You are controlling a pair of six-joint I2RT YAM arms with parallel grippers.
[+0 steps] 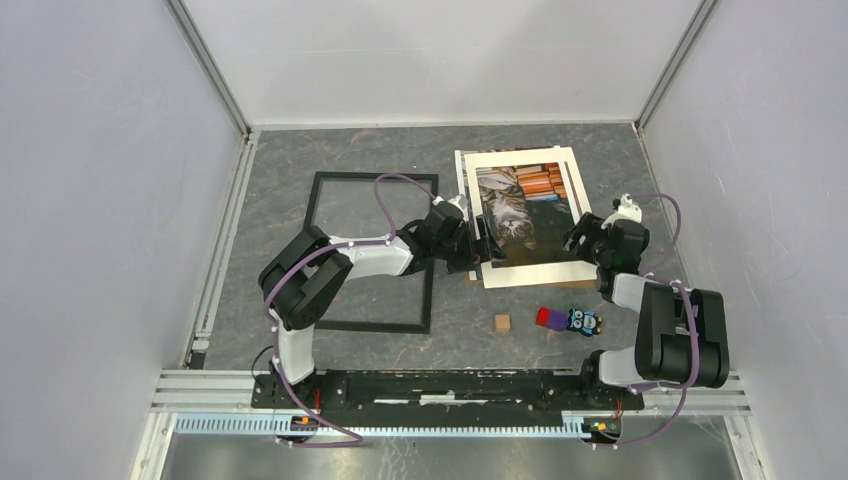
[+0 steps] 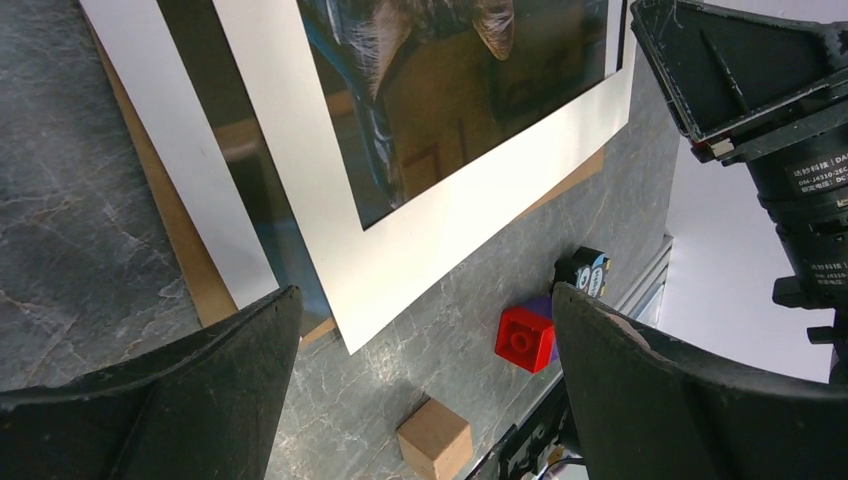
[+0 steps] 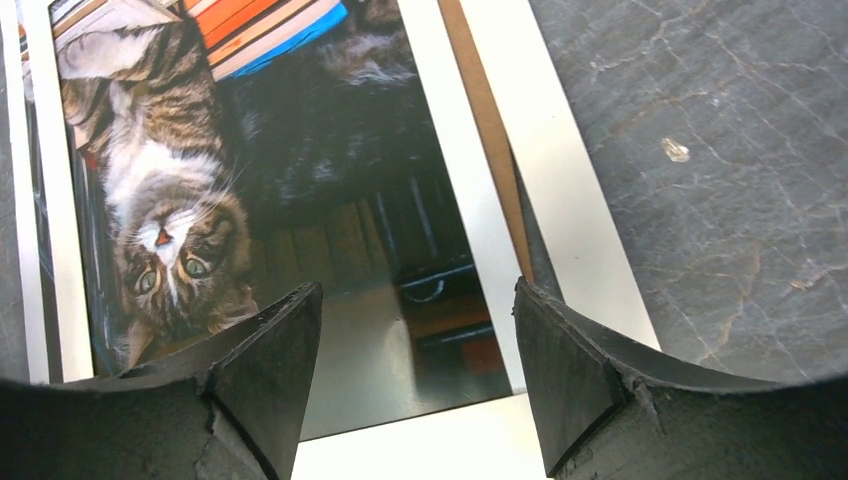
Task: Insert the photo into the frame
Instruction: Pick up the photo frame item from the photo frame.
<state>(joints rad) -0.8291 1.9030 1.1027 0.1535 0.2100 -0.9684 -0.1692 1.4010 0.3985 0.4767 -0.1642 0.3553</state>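
The black frame [image 1: 375, 326] lies flat at the table's left centre, with nothing in it. The cat photo [image 1: 515, 205] lies to its right inside a white mat border [image 1: 530, 272], on a brown backing board [image 2: 190, 260] and another white sheet. My left gripper [image 1: 478, 245] is open over the stack's near left corner. In the left wrist view its open fingers [image 2: 425, 295] straddle the mat's corner [image 2: 430, 240] and bare table. My right gripper [image 1: 583, 237] is open at the stack's right edge. In the right wrist view [image 3: 417, 290] it hovers over the photo's [image 3: 300, 180] near right corner. Neither holds anything.
A small wooden cube [image 1: 502, 321], a red and purple brick [image 1: 548, 318] and a small black owl toy [image 1: 584, 321] lie near the front, below the photo. They also show in the left wrist view: cube [image 2: 435, 438], brick [image 2: 524, 338]. White walls enclose the table.
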